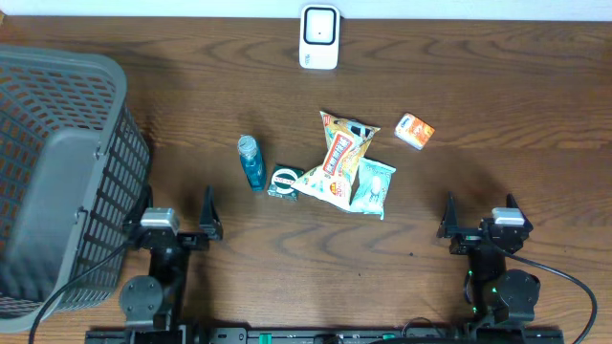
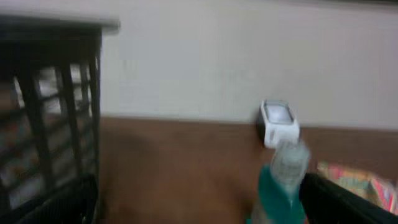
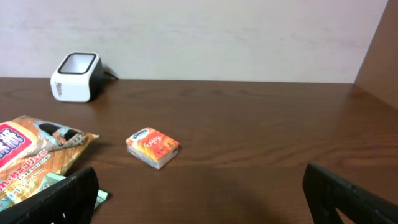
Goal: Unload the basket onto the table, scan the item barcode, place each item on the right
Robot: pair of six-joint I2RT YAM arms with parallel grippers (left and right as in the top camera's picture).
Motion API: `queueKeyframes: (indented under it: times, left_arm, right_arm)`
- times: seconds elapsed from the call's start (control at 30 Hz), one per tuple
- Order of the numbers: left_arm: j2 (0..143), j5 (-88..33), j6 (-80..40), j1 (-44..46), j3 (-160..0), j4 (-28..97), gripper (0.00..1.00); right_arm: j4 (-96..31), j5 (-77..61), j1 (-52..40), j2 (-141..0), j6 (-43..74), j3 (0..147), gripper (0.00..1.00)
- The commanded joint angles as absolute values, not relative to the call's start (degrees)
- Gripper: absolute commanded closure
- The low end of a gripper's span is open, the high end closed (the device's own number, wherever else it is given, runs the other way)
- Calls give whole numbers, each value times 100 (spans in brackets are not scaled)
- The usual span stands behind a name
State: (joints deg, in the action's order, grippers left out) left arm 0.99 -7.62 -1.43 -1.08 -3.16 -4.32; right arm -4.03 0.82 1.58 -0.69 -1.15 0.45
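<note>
Left fingers [image 1: 208, 218] spread beside basket [image 1: 122, 182], scanner [image 1: 318, 36] at far edge

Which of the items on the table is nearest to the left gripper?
The blue bottle, the leftmost item of the group. The dark green packet, the snack bag and the small orange box all lie further right.

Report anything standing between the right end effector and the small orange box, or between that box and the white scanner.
Nothing visible. Only bare brown wooden table lies between the right end effector and the small orange cardboard box, and between it and the white scanner. The yellow snack bag sits off both lines.
</note>
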Motion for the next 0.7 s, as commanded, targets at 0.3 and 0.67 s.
queueKeyframes:
  times: [0.3,0.67]
  left_arm:
    - [174,-814,-64,-137,-311,1015,0]
    - [174,-814,-64,-137,-311,1015,0]
  right_arm:
    - [-414,49,75,-45,-200,32,1]
    - [-405,47,75,-43,-198,32,1]
